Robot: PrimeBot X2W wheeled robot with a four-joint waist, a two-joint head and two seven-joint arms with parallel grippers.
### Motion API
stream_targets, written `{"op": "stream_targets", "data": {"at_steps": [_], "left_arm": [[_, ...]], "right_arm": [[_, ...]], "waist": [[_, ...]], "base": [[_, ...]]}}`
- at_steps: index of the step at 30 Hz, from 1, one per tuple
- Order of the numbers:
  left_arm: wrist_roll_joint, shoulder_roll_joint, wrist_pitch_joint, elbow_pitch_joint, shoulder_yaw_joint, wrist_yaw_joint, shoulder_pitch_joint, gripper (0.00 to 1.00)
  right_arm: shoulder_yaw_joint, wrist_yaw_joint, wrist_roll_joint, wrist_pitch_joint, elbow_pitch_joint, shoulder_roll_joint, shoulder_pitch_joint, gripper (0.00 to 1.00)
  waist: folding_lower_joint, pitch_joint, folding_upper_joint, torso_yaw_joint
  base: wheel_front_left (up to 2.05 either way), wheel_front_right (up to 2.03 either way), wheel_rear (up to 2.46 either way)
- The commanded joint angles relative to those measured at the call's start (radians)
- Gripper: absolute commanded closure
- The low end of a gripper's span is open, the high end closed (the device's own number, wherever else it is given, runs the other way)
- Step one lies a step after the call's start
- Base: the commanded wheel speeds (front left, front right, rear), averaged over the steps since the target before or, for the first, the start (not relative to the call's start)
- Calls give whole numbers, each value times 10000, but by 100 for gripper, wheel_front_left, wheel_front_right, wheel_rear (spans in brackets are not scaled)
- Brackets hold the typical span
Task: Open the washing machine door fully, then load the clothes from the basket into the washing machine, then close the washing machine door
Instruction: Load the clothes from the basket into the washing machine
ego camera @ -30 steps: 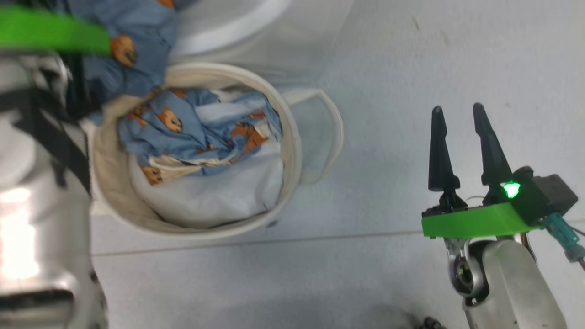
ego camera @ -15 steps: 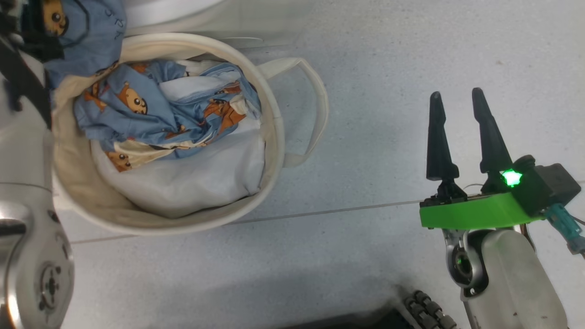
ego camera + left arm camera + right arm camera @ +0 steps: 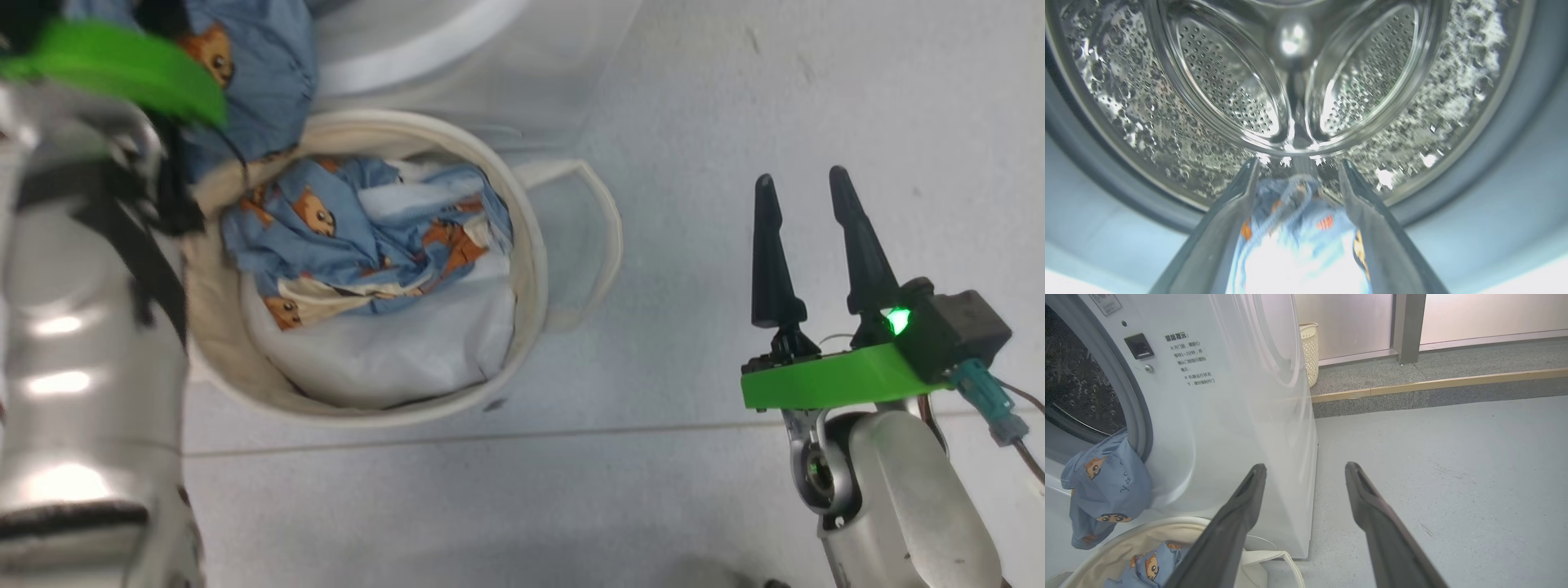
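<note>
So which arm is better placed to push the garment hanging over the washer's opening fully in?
Left, probably. The left gripper, open, sits at the drum with the garment between its fingers; the right gripper, open, hangs over floor beyond the basket.

The head camera looks steeply down on the floor (image 3: 735,122), with the basket (image 3: 529,269) close beneath it. The left wrist camera sits at the washing machine (image 3: 1515,171) mouth, facing straight into the steel drum (image 3: 1290,61) at close range. The right wrist camera hangs low, looking level past the machine's front. Head and right wrist views share the basket and the clothes (image 3: 359,237).
</note>
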Motion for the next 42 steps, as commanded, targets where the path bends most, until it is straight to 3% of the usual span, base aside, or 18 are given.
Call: {"op": "stream_targets", "data": {"at_steps": [1,13,19,22,28,42], "left_arm": [[114,266,-44,-461,27,-25,435,0],[-125,-316,-45,-1546,-320,-95,4687,0],[-218,-390,-45,-2289,-788,72,6676,0],[-665,-396,-45,-2630,-1059,192,7332,0],[-483,-399,-45,-3608,-1186,472,8205,0],[-780,-401,-45,-5101,-1140,609,9140,0]], "right_arm": [[267,8,-91,-51,-210,-16,344,0],[102,8,-103,-51,293,-16,1488,0],[-19,8,-37,-51,388,-16,2134,0],[-4,8,34,-51,404,-16,2376,0],[-20,8,139,-51,449,-16,2644,0],[143,8,188,-51,534,-16,2755,0]], "waist": [[0,-851,0,331],[0,-3489,0,782],[-1,-4443,0,964],[-1,-4703,0,995],[-1,-5031,0,985],[-1,-5096,0,963]], "base": [[0,0,0],[0,0,0],[0,0,0],[0,0,0],[0,0,0],[0,0,0]]}}
